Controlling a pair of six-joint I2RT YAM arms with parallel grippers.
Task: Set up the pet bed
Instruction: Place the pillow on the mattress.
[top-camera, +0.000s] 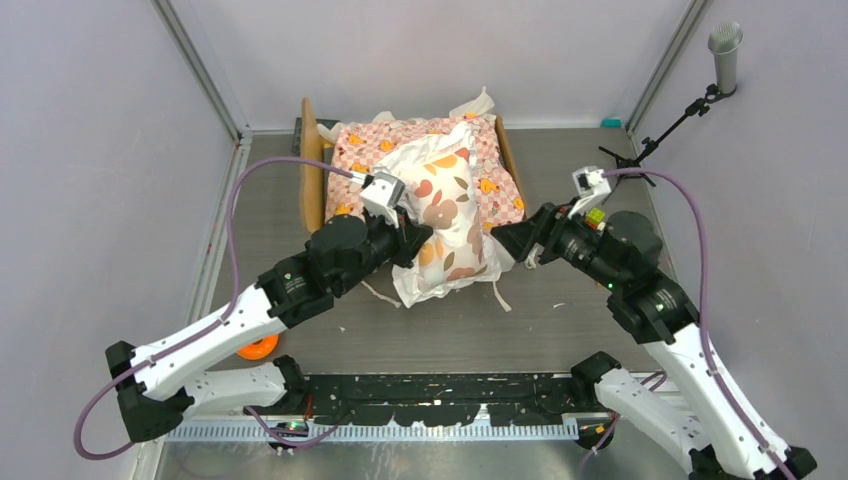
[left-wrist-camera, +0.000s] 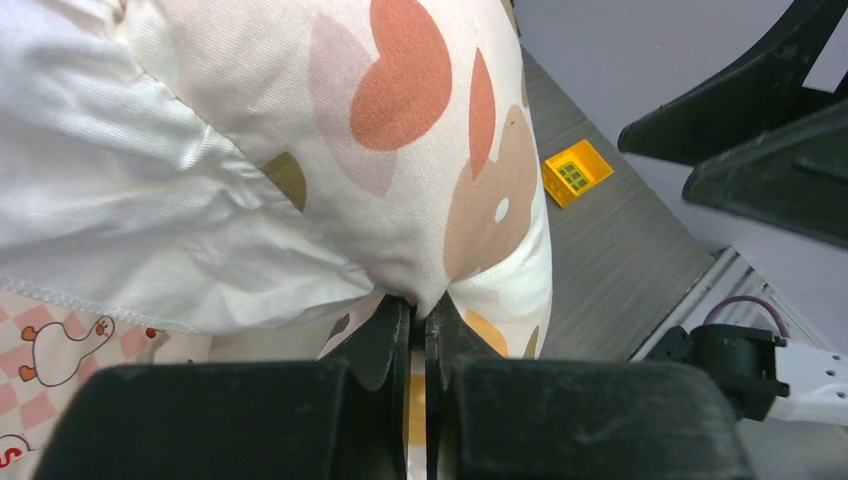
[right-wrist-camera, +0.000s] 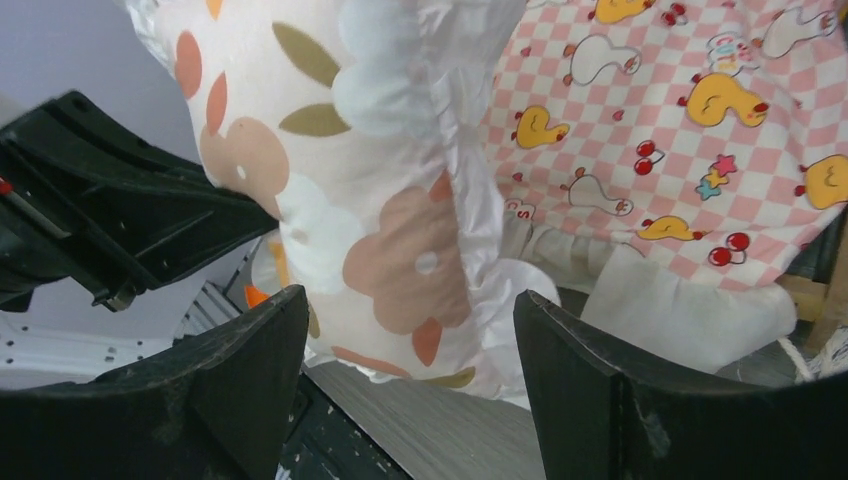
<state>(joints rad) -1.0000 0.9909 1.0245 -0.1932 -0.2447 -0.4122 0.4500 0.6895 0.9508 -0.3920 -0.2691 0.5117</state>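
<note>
Left end effector (left-wrist-camera: 418, 318) is clamped on a thin fold of pillow (top-camera: 445, 215); right end effector (right-wrist-camera: 410, 370) stands apart, empty. The bed (top-camera: 312, 175) sits at the far middle of the surface (top-camera: 560, 330), under the sheet (top-camera: 500, 185). So small a pinch may slip, or dragging the pillow may rumple the sheet.

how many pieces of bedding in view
2. The pillow hangs at the near end of the bed, pinched by the left pincer. The sheet lies spread over the bed behind it. More could be hidden underneath.
</note>
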